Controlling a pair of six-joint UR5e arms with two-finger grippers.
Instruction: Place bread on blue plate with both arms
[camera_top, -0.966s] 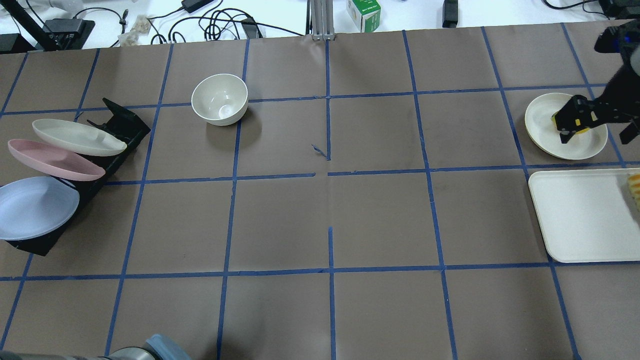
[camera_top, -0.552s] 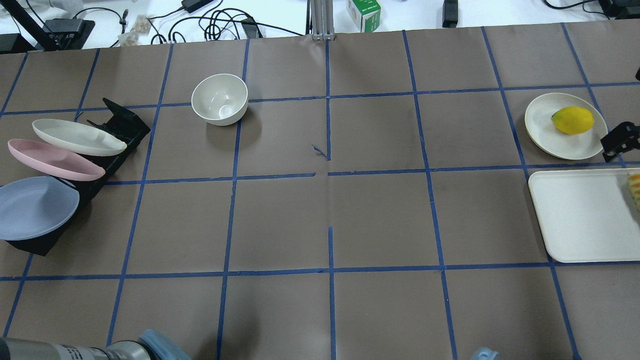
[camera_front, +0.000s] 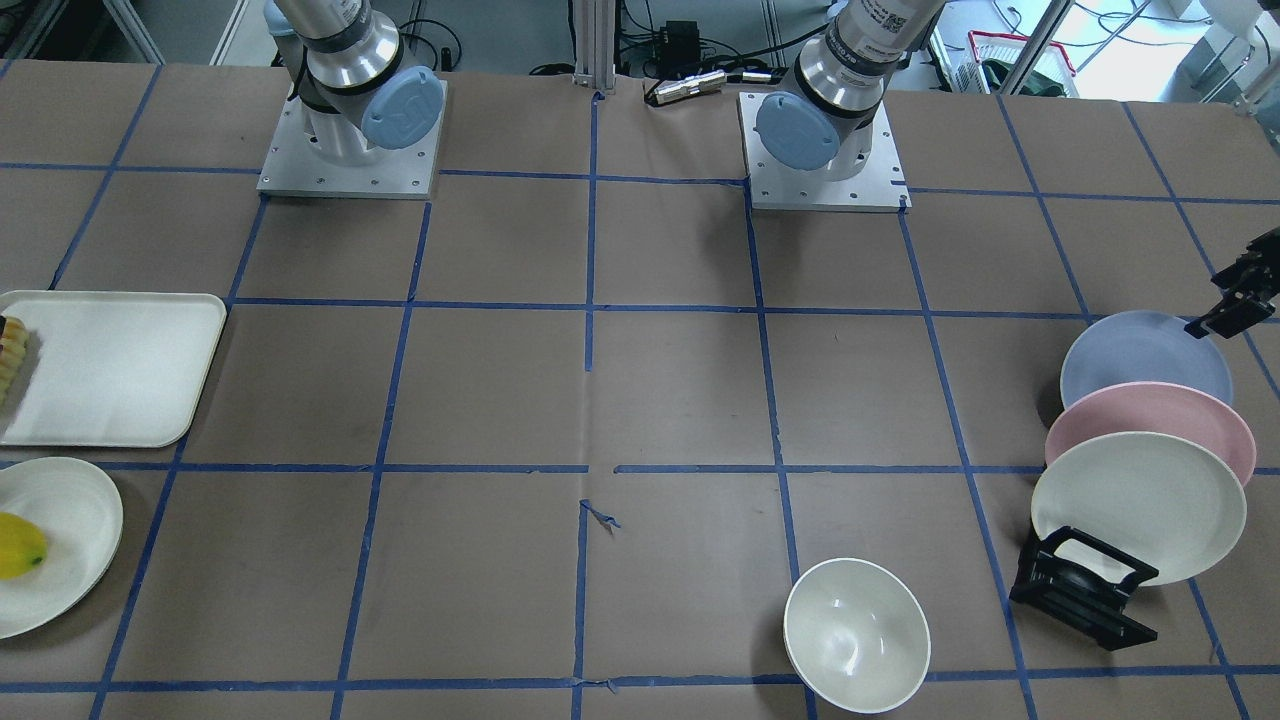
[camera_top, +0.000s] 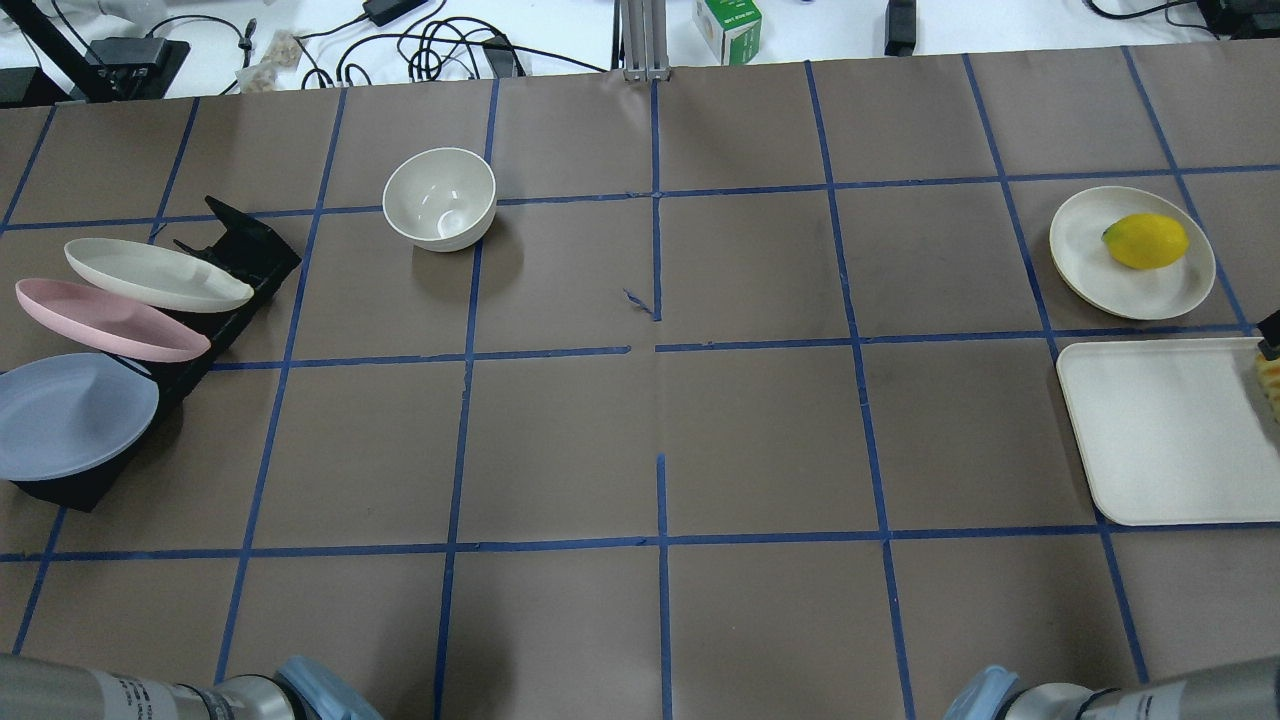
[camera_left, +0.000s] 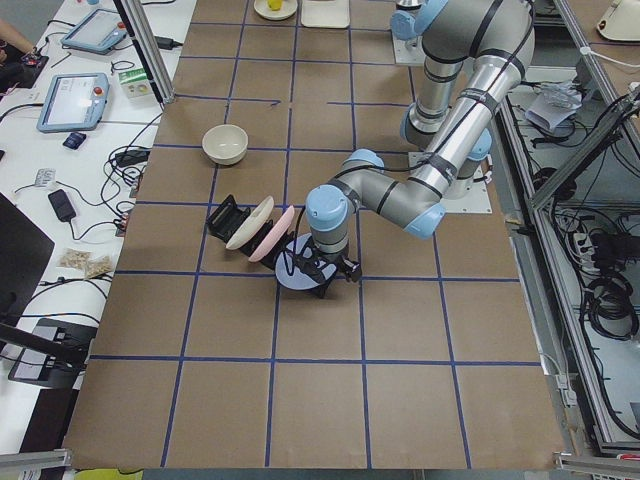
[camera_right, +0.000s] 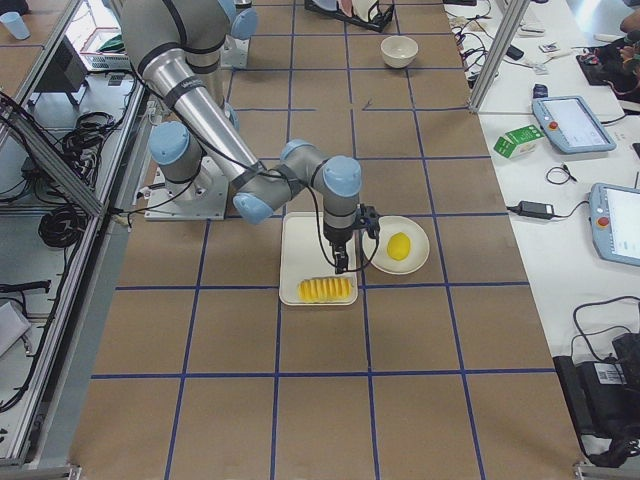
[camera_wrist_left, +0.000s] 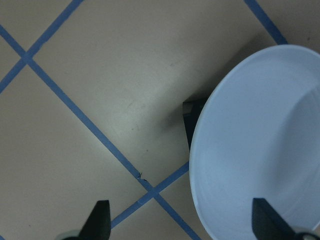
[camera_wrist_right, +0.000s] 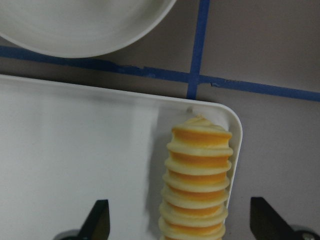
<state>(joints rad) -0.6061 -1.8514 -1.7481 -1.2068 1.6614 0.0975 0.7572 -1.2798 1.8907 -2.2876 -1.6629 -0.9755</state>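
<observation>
The bread (camera_wrist_right: 197, 185), a ribbed orange-and-cream loaf, lies along one edge of the cream tray (camera_wrist_right: 75, 150); it also shows in the exterior right view (camera_right: 325, 290). My right gripper (camera_wrist_right: 180, 217) is open above it, with one finger on each side of the loaf. The blue plate (camera_wrist_left: 260, 145) leans in the front slot of the black rack (camera_front: 1085, 590) and shows in the front-facing view (camera_front: 1145, 355). My left gripper (camera_wrist_left: 182, 220) is open over the plate's rim, one finger over the plate and one over the table.
A pink plate (camera_front: 1150, 425) and a cream plate (camera_front: 1140, 505) stand behind the blue one in the rack. A white bowl (camera_top: 440, 198) sits near the table's edge. A yellow fruit (camera_top: 1145, 240) lies on a cream plate (camera_top: 1085, 250) beside the tray.
My right gripper has left the yellow fruit on its plate and moved over to the tray's bread end, almost out of the overhead view. The plates in the rack have not moved.
</observation>
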